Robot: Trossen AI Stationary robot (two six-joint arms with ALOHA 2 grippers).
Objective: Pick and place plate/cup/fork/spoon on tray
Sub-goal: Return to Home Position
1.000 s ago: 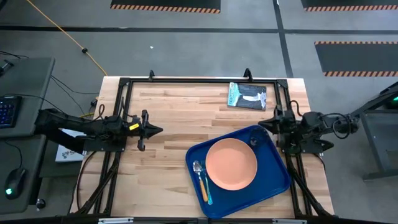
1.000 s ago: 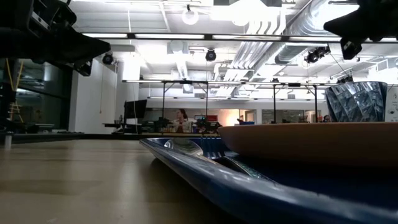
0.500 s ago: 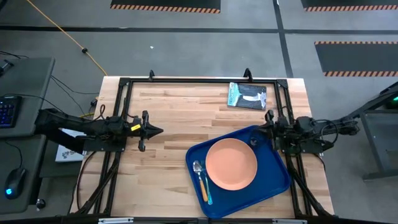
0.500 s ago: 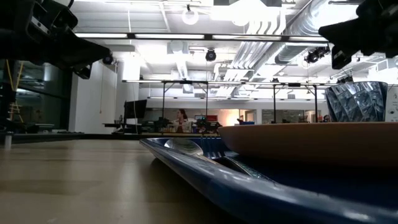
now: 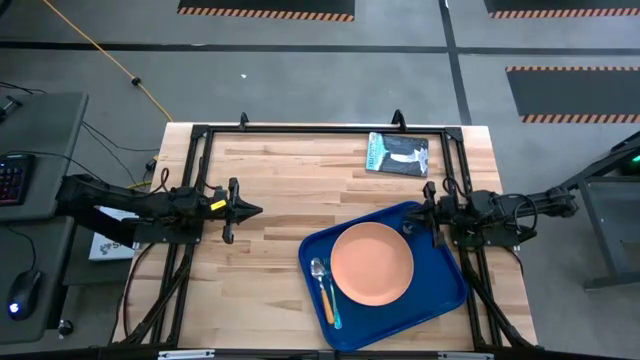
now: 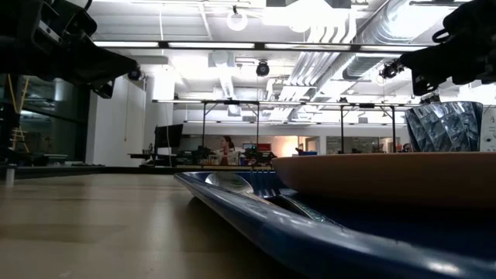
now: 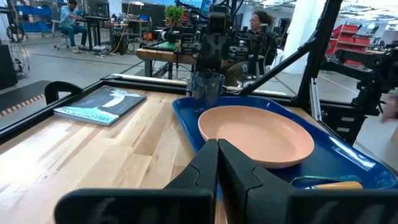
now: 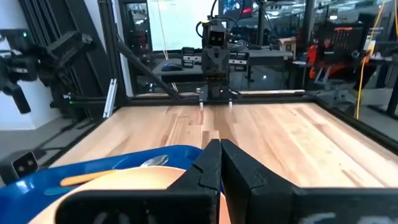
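The blue tray (image 5: 440, 295) lies at the table's near right. On it the peach plate (image 5: 372, 264) rests flat. The spoon (image 5: 318, 270) with its orange handle and the blue-handled fork (image 5: 334, 312) lie side by side left of the plate. A dark translucent cup (image 5: 410, 228) stands upright in the tray's far right corner; it also shows in the left wrist view (image 7: 206, 90). My right gripper (image 5: 424, 207) is shut and empty, above the tray's far right rim beside the cup. My left gripper (image 5: 256, 210) is shut and empty over the table's left half.
A small dark book (image 5: 398, 154) lies flat at the table's far right. A black frame (image 5: 300, 129) runs along the table's edges. Bare wood (image 5: 270, 170) stretches between the left gripper, the book and the tray.
My right gripper has moved a little toward the table's left, out over the tray's far right corner near the cup, and has come down somewhat. The things on the tray have kept still.
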